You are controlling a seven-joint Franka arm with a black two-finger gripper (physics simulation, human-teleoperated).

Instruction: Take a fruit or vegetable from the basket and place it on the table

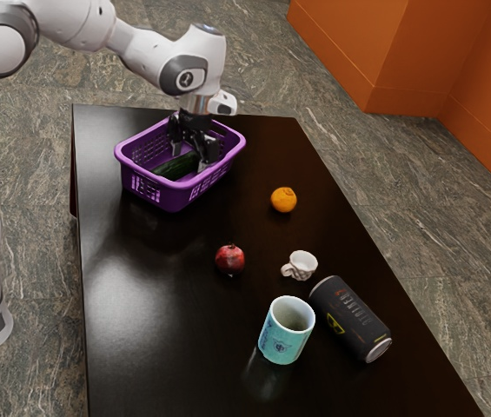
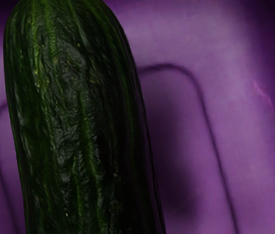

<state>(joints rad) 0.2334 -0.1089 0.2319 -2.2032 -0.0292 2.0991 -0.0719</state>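
A: Where's the end effector (image 1: 189, 162)?

B: Down inside the purple basket (image 1: 175, 198), reaching in over its rim. Its fingers stand well apart.

A: Has it got hold of anything?

B: Nothing that I can make out. The dark green cucumber (image 1: 172, 168) lies right at the fingers, but I can't see them pressing it from both sides.

A: So the cucumber is still inside?

B: Yes, lying in the basket, one end by the end effector. The wrist view has it close up, over the purple basket floor.

A: And where does the basket sit?

B: On the dark bench (image 1: 141, 313), by the far edge, nearer the corner at the exterior view's left.

A: What else is on the bench?

B: An orange (image 1: 283, 200), towards the edge at the exterior view's right. A red pomegranate (image 1: 230, 260) lies about midway between the two long edges.

A: And nearer the camera?

B: A small white cup (image 1: 300, 265), then a black can (image 1: 349, 319) on its side near that same right-hand edge. A turquoise mug (image 1: 285, 334) stands upright just beside the can, on the side away from that edge.
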